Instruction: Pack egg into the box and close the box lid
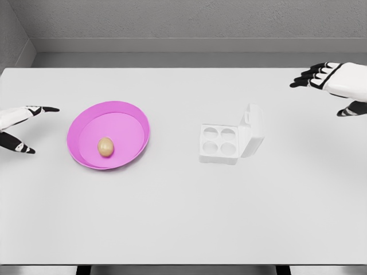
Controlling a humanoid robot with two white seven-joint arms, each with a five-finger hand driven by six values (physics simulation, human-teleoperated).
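- On the white table, an egg lies in a pink bowl.
- Just right, the box stands with lid raised.
- Left robot hand and right robot hand — fingers apparently spread, holding nothing.

Tan egg in pink bowl; white box open.

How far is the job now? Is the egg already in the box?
Nothing is packed yet. The egg lies in the pink plate; the box stands open with empty cups. Both the left hand and right hand are open, holding nothing. Picking, placing and closing the lid remain.
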